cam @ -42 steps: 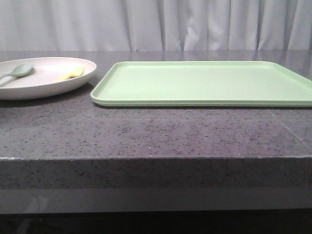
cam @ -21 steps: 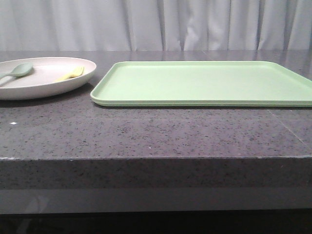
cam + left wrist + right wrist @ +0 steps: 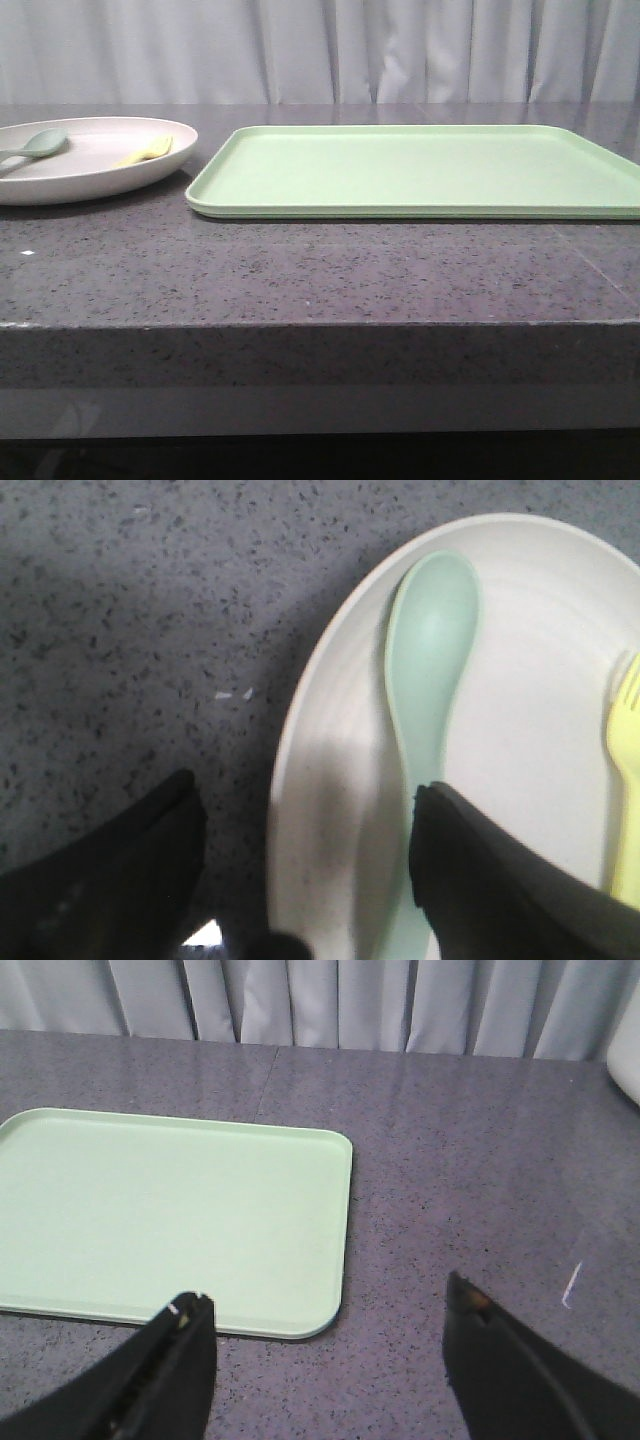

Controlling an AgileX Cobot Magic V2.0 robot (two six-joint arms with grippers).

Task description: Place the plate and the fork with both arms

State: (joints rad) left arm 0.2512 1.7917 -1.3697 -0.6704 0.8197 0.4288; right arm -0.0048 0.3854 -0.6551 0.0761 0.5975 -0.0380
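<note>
Between the left gripper's [image 3: 305,865] spread jaws, the plate's [image 3: 300,810] rim.

The counter [image 3: 300,280] is dark grey with black speckles. The plate [image 3: 90,178] is off-white, the fork [image 3: 147,152] yellow, the spoon [image 3: 38,144] pale blue-green, the tray [image 3: 420,170] light green.

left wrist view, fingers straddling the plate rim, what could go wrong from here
1. The spoon and fork lie loose in the plate; tilting it on lift could slide them out.
2. One finger of the left gripper sits over the spoon's handle, so closing may pinch the spoon with the rim.
3. The right gripper hangs open beyond the tray, far from the fork, so its reach could cross the left arm.
</note>
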